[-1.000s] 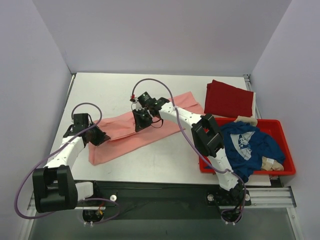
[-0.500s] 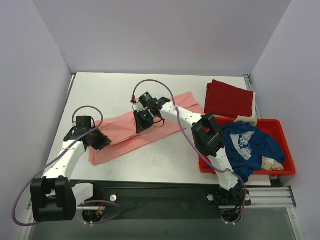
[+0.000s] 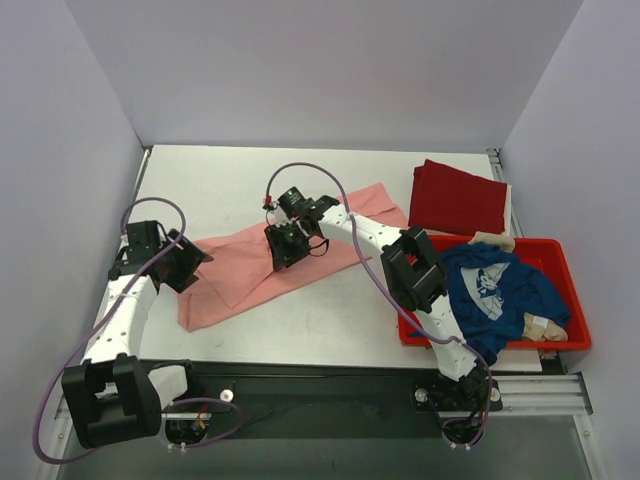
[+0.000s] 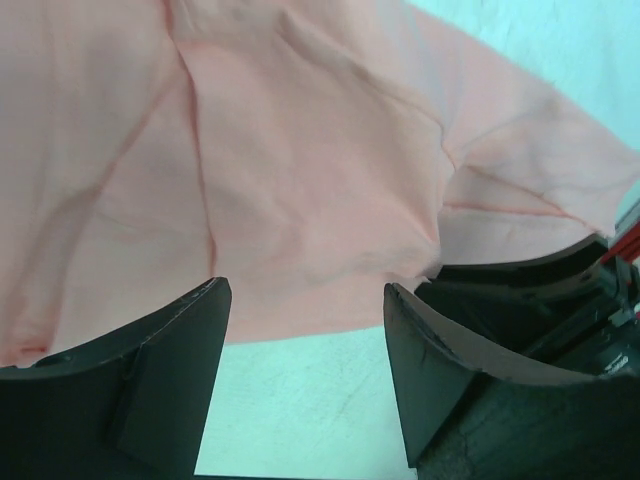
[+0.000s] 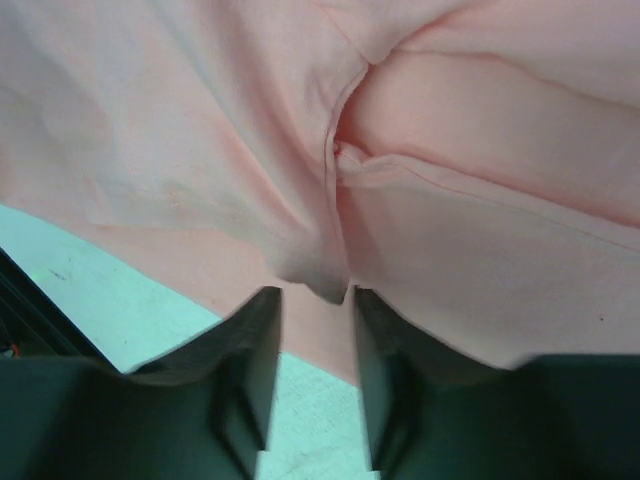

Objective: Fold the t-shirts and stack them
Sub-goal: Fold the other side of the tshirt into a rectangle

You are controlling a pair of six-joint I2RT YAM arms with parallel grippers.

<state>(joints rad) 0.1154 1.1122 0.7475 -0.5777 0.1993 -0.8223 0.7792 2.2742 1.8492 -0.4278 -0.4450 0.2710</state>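
A salmon-pink t-shirt (image 3: 300, 255) lies folded in a long diagonal band across the table's middle. My left gripper (image 3: 193, 263) stands open at the band's lower left end; in the left wrist view (image 4: 305, 292) the pink cloth's edge shows between its fingertips, with bare table nearer the gripper. My right gripper (image 3: 284, 254) hangs over the band's middle, jaws a little apart (image 5: 314, 292), with a small raised pinch of cloth (image 5: 318, 280) just off the tips. A dark red t-shirt (image 3: 455, 197) lies folded at the back right. A navy blue t-shirt (image 3: 495, 285) lies crumpled in the tub.
The red plastic tub (image 3: 577, 342) sits at the table's right front and also holds some tan cloth (image 3: 545, 325). Purple cables loop above both arms. Walls close the table in on the left, back and right.
My left gripper has opened, let go of the pink shirt and drawn back to the left. My right gripper's jaws have parted slightly over the band's middle.
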